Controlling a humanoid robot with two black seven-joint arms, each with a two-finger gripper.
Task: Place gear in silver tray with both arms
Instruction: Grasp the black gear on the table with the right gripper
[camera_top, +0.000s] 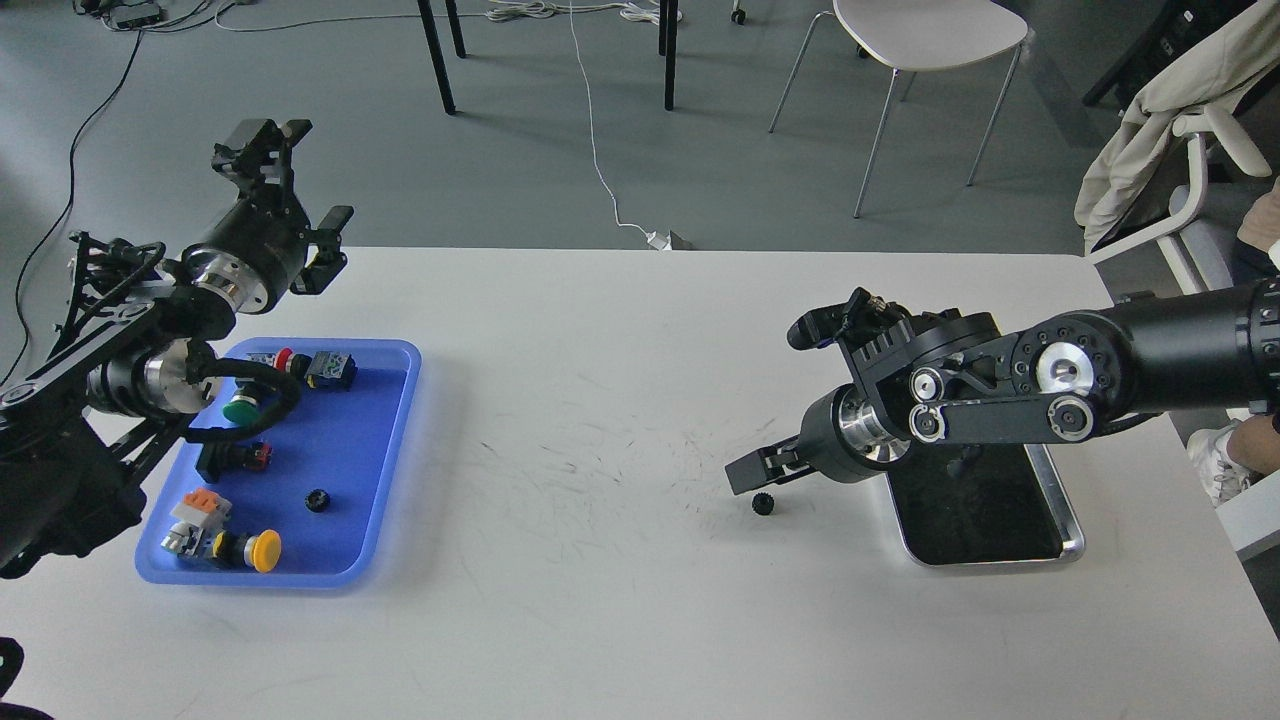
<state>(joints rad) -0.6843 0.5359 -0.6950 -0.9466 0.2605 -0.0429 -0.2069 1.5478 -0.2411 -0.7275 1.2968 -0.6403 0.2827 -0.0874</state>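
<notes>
With my left arm raised at the table's left edge, my left gripper (290, 190) hangs above the far end of the blue tray (385, 480), jaws clearly apart, nothing in them. Blue tray holds mixed parts: a green push button (242, 408), a red-capped switch (285, 358), a yellow button (264, 551), an orange-topped connector (200, 505), and one small black gear (317, 500) lying loose on the tray floor. Middle of the white table (600, 420) shows scuff marks. Right of centre, a second black gear (764, 505) lies on the table top, just below my right gripper (752, 475), which points left and down; can't tell if its jaws are apart or together, too dark and end-on. Can't tell if it touches the gear. That gear is outside the silver tray (1070, 520), near its left rim. My right arm crosses over the tray's far end.
</notes>
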